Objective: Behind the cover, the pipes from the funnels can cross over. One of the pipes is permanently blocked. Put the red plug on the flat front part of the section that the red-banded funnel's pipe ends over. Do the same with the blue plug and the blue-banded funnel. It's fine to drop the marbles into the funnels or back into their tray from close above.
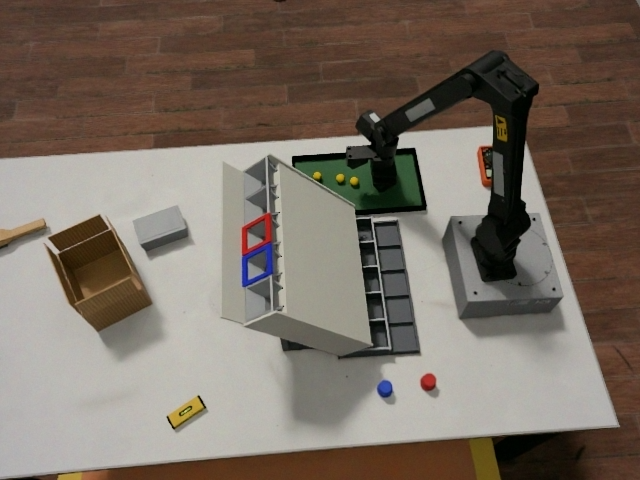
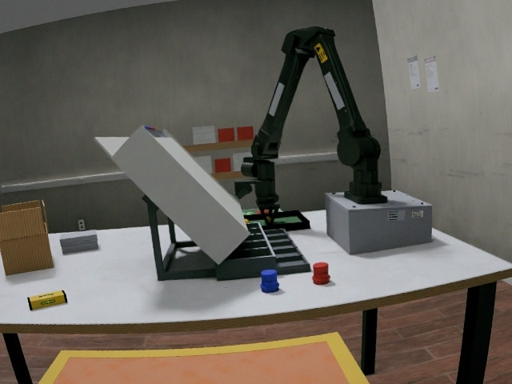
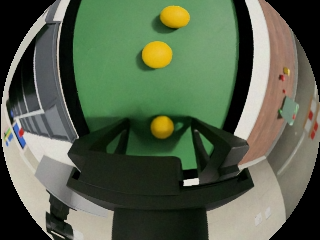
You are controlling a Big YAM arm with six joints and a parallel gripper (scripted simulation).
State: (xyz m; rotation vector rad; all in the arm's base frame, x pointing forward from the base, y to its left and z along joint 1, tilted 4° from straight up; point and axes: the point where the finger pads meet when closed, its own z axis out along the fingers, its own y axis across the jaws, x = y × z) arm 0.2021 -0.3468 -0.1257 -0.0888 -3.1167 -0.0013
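Note:
My gripper (image 1: 383,184) hangs low over the green marble tray (image 1: 361,180), and it is open. In the wrist view a yellow marble (image 3: 162,127) lies on the tray between the open fingers, and two more marbles (image 3: 158,55) lie in a row beyond it. Three marbles (image 1: 340,178) show in the overhead view. The red-banded funnel (image 1: 256,233) and the blue-banded funnel (image 1: 256,265) sit at the top of the sloped white cover (image 1: 315,258). The grey sectioned tray (image 1: 390,284) lies below it. The red plug (image 1: 428,381) and blue plug (image 1: 384,388) stand on the table in front.
The arm's grey base (image 1: 501,266) stands right of the sectioned tray. An orange device (image 1: 484,165) lies behind it. A cardboard box (image 1: 95,271), a grey block (image 1: 159,226), a wooden piece (image 1: 20,230) and a yellow level (image 1: 186,411) lie at the left.

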